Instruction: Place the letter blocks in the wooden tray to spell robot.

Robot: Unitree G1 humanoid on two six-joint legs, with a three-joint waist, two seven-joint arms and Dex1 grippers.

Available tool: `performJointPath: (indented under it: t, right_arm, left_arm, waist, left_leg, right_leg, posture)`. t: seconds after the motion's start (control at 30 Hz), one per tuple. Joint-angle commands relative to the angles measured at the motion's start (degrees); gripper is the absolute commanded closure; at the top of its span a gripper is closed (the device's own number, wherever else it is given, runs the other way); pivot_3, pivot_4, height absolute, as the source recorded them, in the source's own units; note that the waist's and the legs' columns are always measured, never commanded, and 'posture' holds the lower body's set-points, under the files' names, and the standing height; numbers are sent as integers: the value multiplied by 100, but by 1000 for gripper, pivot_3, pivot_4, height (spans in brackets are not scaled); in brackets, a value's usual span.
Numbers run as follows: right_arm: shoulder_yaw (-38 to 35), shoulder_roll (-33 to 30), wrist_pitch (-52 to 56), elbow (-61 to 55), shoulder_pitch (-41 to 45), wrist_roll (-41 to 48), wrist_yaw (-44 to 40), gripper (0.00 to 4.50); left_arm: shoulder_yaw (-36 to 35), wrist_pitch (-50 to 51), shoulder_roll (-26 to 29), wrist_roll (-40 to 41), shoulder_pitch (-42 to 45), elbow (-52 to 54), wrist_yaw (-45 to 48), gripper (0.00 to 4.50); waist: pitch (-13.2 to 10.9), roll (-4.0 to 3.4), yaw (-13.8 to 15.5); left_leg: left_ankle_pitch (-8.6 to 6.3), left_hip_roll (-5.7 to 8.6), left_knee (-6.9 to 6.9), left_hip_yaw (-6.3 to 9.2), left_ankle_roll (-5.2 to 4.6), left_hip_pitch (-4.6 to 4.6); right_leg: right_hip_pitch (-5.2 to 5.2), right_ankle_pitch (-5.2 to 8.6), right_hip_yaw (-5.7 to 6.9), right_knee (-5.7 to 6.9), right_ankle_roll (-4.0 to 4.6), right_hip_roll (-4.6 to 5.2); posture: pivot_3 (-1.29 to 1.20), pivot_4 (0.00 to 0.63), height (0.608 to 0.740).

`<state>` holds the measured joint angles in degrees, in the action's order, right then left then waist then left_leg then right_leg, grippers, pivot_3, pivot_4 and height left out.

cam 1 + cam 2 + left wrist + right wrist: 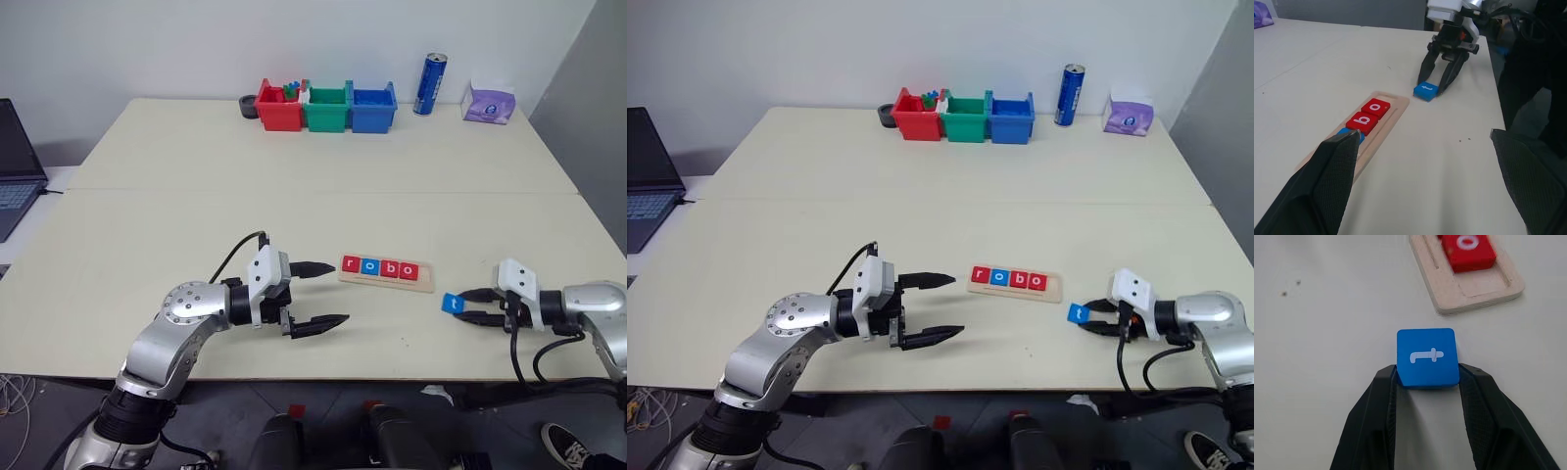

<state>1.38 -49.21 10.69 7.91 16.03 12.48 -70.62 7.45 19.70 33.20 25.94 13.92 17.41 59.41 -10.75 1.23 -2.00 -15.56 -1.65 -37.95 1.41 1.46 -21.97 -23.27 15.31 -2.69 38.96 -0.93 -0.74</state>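
Last tile: the small blue square letter block marked "t" [1427,357] lies flat on the pale table [294,186], just off the right-hand end of the tray.
Right gripper: the right arm's black two-fingered gripper [1427,377] has its fingertips against two opposite sides of the blue block's near edge; it looks like a grasp on the tile, though only the rear part sits between the tips and I cannot be sure it is firmly pinched.
Tray: the long narrow pale wooden tray [421,286] carries four tiles reading "r o b o" [380,267]; the slot at its right end is bare.
Key relation: the empty slot lies ahead of the right gripper, across a short stretch of table, and the tray's long axis runs roughly toward the tile.
Nearer arm: the right one, by my reading, since it is already at the tile.
Left gripper: the left arm's black two-fingered gripper [323,294] hangs spread wide and empty near the tray's left end.
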Motion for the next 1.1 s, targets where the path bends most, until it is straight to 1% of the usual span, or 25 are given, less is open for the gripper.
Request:
performJointPath:
  t: [0.03, 0.13, 0.23, 0.3, 0.7, 1.1]
  right_arm:
    - [47, 142, 112, -216, 487, 45, 115, 3042]
    - [249, 315, 59, -11, 905, -120, 132, 3042]
    - [402, 394, -73, 203, 1099, -255, 101, 3042]
    - [479, 440, -209, 421, 1204, -358, 87, 3042]
    - [649, 401, -752, 1285, 1620, -611, -180, 3042]
    - [679, 436, -1017, 1638, 1737, -816, -295, 3042]
  left_arm:
    - [-60, -17, 1, 63, 68, 145, -4, 0]
    - [-64, -11, -4, 63, 106, 119, 4, 0]
    - [-76, -7, 7, 61, 105, 131, 0, 0]
    - [-96, 6, 21, 67, 86, 158, -15, 0]
    - [-182, 95, 70, 94, -65, 327, -161, 0]
    - [-185, 86, 62, 89, -83, 328, -195, 0]
  waist:
    - [0, -1, 0]
    - [0, -1, 16]
    - [0, -1, 25]
    - [0, -1, 47]
    - [0, -1, 32]
    - [0, -1, 33]
  left_leg:
    - [0, -1, 0, 1, 0, 1]
    - [0, -1, 1, 5, 0, 1]
    - [0, 0, 0, 3, 0, -2]
    - [0, 1, 0, 5, 0, -5]
    - [0, 1, 0, 3, 0, -3]
    - [0, 0, 0, 3, 0, -3]
  right_leg:
    - [0, 0, 1, 2, 0, -1]
    - [0, 0, 6, 2, 0, -2]
    - [0, -1, 5, 0, 2, 0]
    - [0, -12, 7, -2, 21, 4]
    - [0, -13, 7, 0, 23, 7]
    - [0, -16, 6, 0, 26, 7]
  posture:
    - [0, 150, 740]
    - [0, 150, 740]
    - [0, 150, 740]
    - [0, 150, 740]
    - [0, 150, 740]
    - [0, 150, 740]
